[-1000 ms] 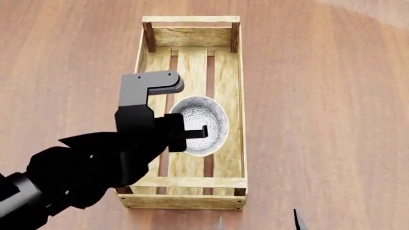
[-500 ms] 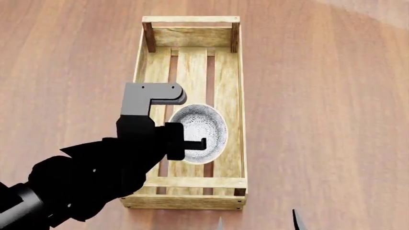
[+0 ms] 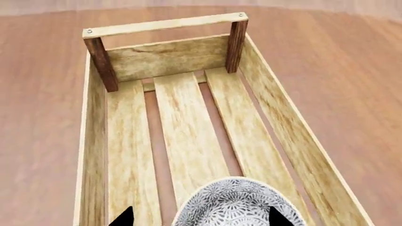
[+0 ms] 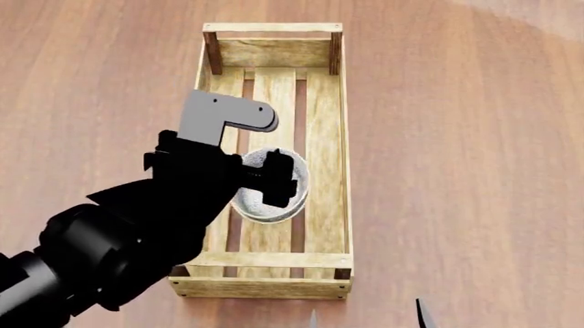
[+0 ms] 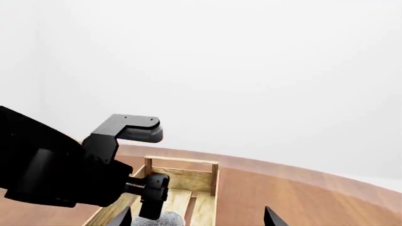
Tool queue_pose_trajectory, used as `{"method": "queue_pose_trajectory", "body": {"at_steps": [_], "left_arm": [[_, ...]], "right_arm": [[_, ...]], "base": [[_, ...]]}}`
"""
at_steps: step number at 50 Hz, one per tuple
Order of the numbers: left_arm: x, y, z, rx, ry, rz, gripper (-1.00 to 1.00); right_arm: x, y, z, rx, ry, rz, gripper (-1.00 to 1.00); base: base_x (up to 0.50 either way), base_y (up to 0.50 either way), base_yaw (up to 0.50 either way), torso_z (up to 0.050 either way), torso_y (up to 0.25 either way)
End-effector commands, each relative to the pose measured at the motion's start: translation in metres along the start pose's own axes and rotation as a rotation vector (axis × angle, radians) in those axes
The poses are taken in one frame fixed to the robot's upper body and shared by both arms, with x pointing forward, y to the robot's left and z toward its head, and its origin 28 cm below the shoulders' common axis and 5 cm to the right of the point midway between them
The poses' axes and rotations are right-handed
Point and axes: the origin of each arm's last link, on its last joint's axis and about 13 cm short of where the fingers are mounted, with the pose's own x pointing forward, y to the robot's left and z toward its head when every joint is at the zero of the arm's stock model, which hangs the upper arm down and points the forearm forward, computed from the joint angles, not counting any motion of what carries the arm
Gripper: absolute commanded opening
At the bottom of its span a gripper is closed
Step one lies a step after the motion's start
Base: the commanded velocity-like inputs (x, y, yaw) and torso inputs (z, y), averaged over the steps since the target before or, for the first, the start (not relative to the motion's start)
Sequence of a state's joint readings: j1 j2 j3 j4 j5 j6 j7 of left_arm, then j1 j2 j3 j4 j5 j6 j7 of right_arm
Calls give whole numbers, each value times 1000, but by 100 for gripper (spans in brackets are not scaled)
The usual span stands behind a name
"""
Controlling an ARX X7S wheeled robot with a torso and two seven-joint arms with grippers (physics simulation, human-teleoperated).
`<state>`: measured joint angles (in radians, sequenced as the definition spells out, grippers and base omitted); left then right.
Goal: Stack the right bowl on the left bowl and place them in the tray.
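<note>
Presently catalogued: one grey-and-white patterned bowl (image 4: 273, 198), rigid, shallow, round-rimmed, probably glazed ceramic by its look, so to be treated as stiff, smooth to slippery and liable to chip if dropped or knocked on a slat. Whether this is a single bowl or the stacked pair nested as one cannot be told; only one rim outline shows. Position: inside the tray (image 4: 343, 137), over the middle slat and toward the tray's near end, nearer its left wall than its right, with the far half of the floor bare. Whether it rests on the slats or hangs just above them cannot be told. Carrier: pale wooden crate with three floor slats, low sides and darker corner posts, lying lengthwise on a brown wooden table (image 4: 456, 137). Left gripper (image 4: 267, 179): directly over the bowl, one dark finger crossing its rim; in the left wrist view the two fingertips stand on either side of the rim at the picture's lower edge, apparently apart from it, so the jaws read as wide and holding nothing, though contact on the hidden side cannot be excluded. Right gripper (image 5: 197, 217): only its fingertips show, spread wide and empty, off the tray's near end. Handling note: best hold is a pinch on the rim wall, one finger inside and one outside, lifted level; a tilted grip would likely let a glazed bowl slide.
</note>
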<state>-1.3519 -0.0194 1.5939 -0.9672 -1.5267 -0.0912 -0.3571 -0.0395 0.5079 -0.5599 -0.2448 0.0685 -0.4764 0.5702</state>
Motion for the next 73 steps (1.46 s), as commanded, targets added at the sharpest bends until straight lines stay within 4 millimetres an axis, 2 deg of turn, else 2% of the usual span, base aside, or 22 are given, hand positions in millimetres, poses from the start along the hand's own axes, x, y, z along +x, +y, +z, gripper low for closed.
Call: {"method": "queue_pose_trajectory", "body": {"at_steps": [1, 11, 18, 28, 33, 38, 44, 50, 55, 60, 63, 66, 73], "left_arm": [[1, -4, 16, 47, -91, -15, 100], [2, -3, 24, 76, -159, -17, 100], [-1, -11, 35, 112, -231, -82, 100], [-12, -27, 66, 160, -340, -152, 100], [-44, -31, 85, 213, -425, -194, 100], [-74, -39, 93, 252, -482, -250, 100], [-126, -47, 103, 306, -613, -312, 100], [-158, -47, 96, 328, -672, -356, 100], [-180, -42, 83, 345, -723, -385, 100], [-201, -22, 71, 352, -786, -354, 100], [-207, -11, 64, 347, -791, -331, 100], [-210, 9, 49, 323, -787, -256, 100], [-206, 40, 14, 334, -790, -95, 100]], "right_arm": [[3, 1, 0, -8, -17, 5, 100], [1, 2, 0, -10, -15, 12, 100], [0, 3, -1, -13, -13, 18, 100], [-2, 6, -2, -14, -11, 32, 100], [-3, 8, -3, -17, -10, 39, 100], [-4, 9, -2, -18, -10, 45, 100], [-5, 9, -1, -20, -13, 49, 100], [-5, 10, -1, -24, -13, 52, 100], [-4, 8, -1, -29, -16, 45, 100], [-2, 6, 0, -35, -20, 33, 100], [-1, 5, 0, -40, -20, 26, 100], [1, 3, -1, -50, -19, 11, 100], [2, 2, -2, -66, -17, 3, 100]], "base": [[0, 0, 0, 0, 0], [0, 0, 0, 0, 0], [0, 0, 0, 0, 0], [0, 0, 0, 0, 0], [0, 0, 0, 0, 0], [0, 0, 0, 0, 0], [0, 0, 0, 0, 0], [0, 0, 0, 0, 0], [0, 0, 0, 0, 0], [0, 0, 0, 0, 0], [0, 0, 0, 0, 0], [0, 0, 0, 0, 0], [0, 0, 0, 0, 0]]}}
